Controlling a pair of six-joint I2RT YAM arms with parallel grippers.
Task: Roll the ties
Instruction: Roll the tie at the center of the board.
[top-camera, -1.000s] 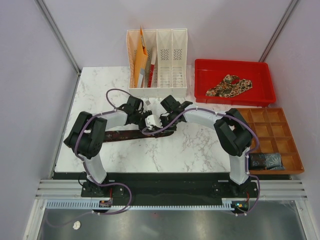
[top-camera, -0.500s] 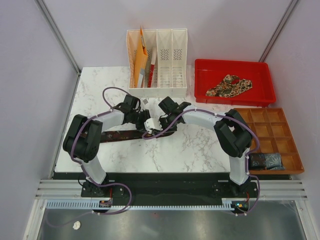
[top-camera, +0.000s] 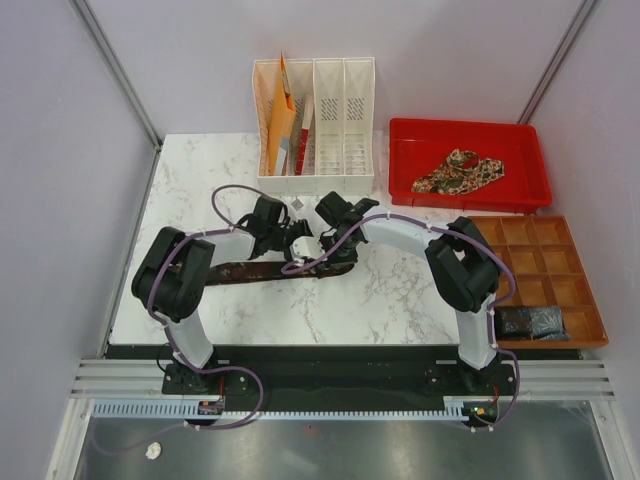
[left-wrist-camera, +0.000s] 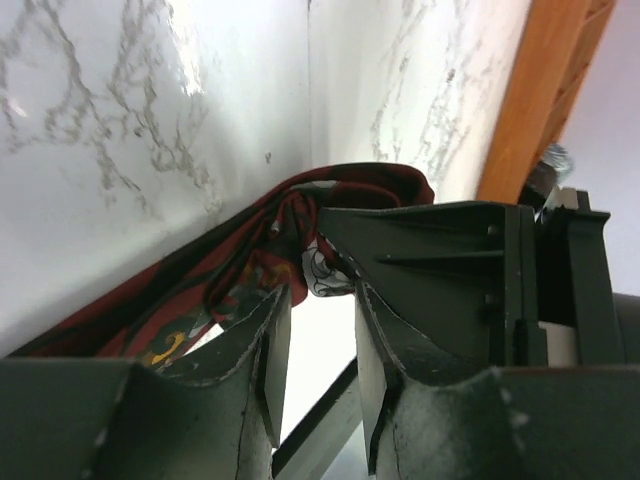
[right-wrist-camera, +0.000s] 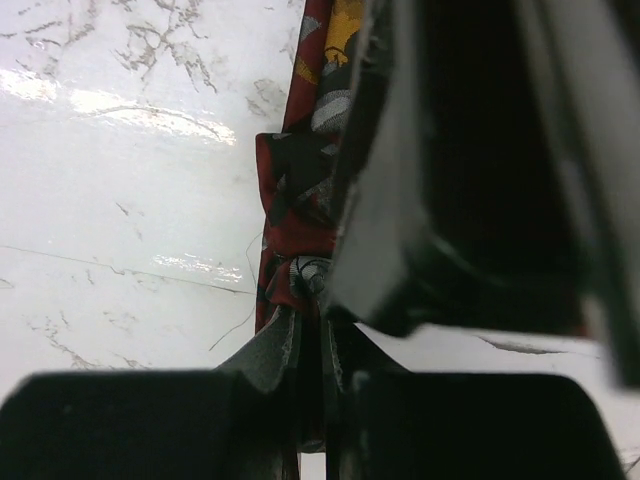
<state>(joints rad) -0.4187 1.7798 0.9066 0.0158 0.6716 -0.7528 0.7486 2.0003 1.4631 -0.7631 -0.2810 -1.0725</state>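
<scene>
- Maroon tie (top-camera: 250, 270) lies flat on the table (top-camera: 350, 300), near the middle, running left to right.
- Its right end is folded into a small bunch btwn the 2 grippers.
- Right gripper (right-wrist-camera: 320, 320) is squeezed nearly closed & pinches that folded end.
- Left gripper (left-wrist-camera: 320, 300) has its jaws partway apart. The fold sits right at its tips. Can't tell if it has hold of it.
- Paisley tie (top-camera: 460, 170) sits crumpled in the red tray (top-camera: 520, 150) at the back right, well away from both arms.
</scene>
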